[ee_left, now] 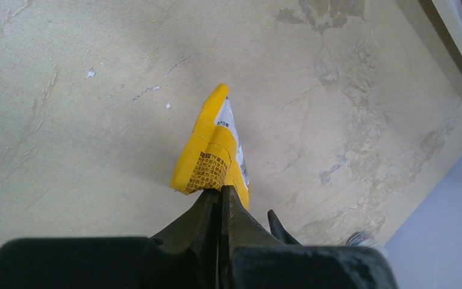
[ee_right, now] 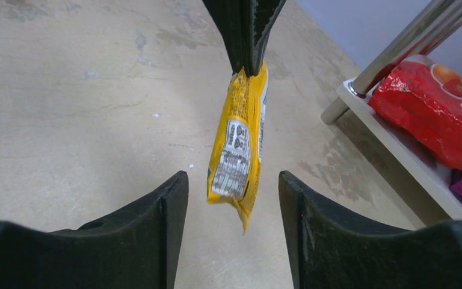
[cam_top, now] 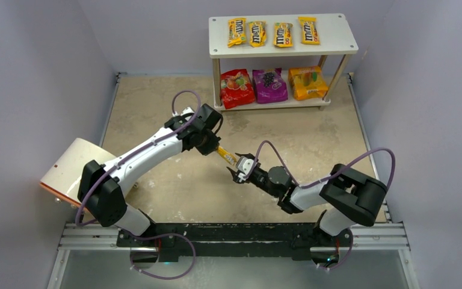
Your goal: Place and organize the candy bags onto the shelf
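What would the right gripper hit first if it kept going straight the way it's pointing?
The yellow M&M's packet hanging from the shut left gripper. Its lower end sits between the open jaws of the right gripper, apparently not touching them.

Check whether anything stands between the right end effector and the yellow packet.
Nothing visible does. The yellow packet hangs from the shut left end effector, its free end between the right end effector's open fingers, touching neither.
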Robot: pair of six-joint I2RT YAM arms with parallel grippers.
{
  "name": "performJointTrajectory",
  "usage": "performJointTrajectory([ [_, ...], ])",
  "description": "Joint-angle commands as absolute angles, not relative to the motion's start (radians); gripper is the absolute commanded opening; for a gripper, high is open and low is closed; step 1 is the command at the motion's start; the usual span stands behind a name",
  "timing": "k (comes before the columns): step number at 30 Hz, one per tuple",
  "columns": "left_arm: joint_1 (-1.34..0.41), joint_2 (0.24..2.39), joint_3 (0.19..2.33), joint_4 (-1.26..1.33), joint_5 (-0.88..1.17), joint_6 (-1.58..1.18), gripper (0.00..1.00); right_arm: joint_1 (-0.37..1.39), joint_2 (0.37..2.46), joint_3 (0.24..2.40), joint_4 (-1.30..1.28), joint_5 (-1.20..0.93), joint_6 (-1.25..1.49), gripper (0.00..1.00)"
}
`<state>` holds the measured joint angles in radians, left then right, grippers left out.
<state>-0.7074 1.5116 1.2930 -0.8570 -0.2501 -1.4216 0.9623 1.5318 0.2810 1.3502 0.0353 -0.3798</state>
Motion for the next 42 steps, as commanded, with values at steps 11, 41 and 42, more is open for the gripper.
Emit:
performJointTrajectory([
  [11, -0.709, 1.413, 1.277, -0.77, -0.265, -1.262, 0.0, 0.939, 1.395, 0.421, 0.993, -0.032, -0.421, 0.0],
  [41, -0.715, 1.016, 0.884, -0.607, 0.757, -0.264, 0.69, 0.778, 1.335, 1.027, -0.445, -0.999, -0.281, 0.0],
  [42, -0.715, 1.034, 0.893, -0.622, 0.751, -0.251, 0.67, 0.778, 1.354, 1.046, -0.461, -0.999, -0.289, 0.0],
])
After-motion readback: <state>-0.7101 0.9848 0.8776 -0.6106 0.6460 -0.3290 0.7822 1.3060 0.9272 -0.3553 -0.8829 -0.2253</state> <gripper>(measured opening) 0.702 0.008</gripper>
